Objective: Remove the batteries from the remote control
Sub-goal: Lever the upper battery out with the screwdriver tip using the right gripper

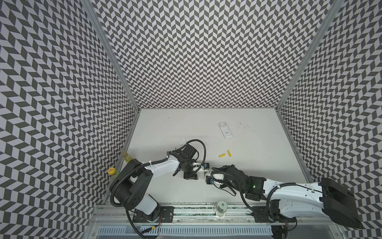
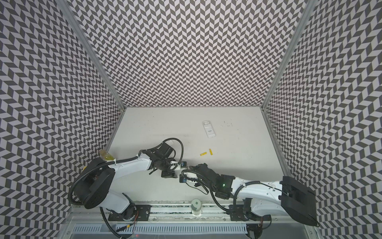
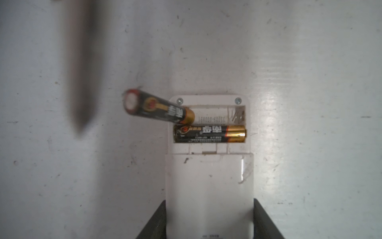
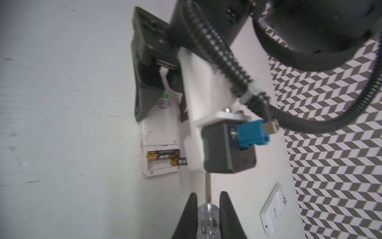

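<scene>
My left gripper is shut on a white remote control, back side up with its battery bay uncovered. One black, gold-ended battery lies flat in its slot. The other battery tilts up out of the bay, its red-rimmed end off the remote's side. My right gripper is shut on a clear-handled screwdriver. Its steel shaft runs toward the remote and passes behind the left wrist camera. Two yellow batteries lie loose on the table.
A second white remote lies face down farther back on the table. Two bottles stand against the left wall. A pale jar sits on the front rail. A blurred dark bar crosses the left wrist view.
</scene>
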### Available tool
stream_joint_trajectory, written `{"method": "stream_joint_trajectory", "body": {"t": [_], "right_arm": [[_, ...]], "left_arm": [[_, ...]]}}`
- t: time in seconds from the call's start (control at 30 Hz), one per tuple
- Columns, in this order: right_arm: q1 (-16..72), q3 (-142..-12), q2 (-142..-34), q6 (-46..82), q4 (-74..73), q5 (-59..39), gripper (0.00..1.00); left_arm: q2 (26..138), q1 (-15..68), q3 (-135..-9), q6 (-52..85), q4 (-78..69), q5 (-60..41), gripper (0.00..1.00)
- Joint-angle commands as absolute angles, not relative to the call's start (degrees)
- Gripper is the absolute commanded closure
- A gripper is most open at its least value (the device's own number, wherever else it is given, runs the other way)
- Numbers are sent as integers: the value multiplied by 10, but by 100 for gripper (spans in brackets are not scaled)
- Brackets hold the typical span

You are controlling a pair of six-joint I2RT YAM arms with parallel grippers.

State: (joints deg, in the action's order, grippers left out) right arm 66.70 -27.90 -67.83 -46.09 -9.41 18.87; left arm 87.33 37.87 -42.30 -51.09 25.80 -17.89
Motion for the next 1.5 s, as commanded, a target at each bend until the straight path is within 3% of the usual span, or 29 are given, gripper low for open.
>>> {"method": "stream_joint_trajectory", "body": {"t": [0.0, 0.83, 1.3, 1.47], "right_arm": [[667, -282, -670, -461, -124, 220, 100], [607, -290, -578, -302, -16, 90, 100], [485, -354, -603, -135, 40, -13, 100], [429, -416, -647, -54, 87, -101, 100]], "left_arm": [[875, 389, -422, -524, 274, -215, 57], [851, 377, -401, -483, 236, -189, 57], [824, 363, -370, -385, 152, -117, 64], [826, 356, -375, -369, 150, -93, 64]]}}
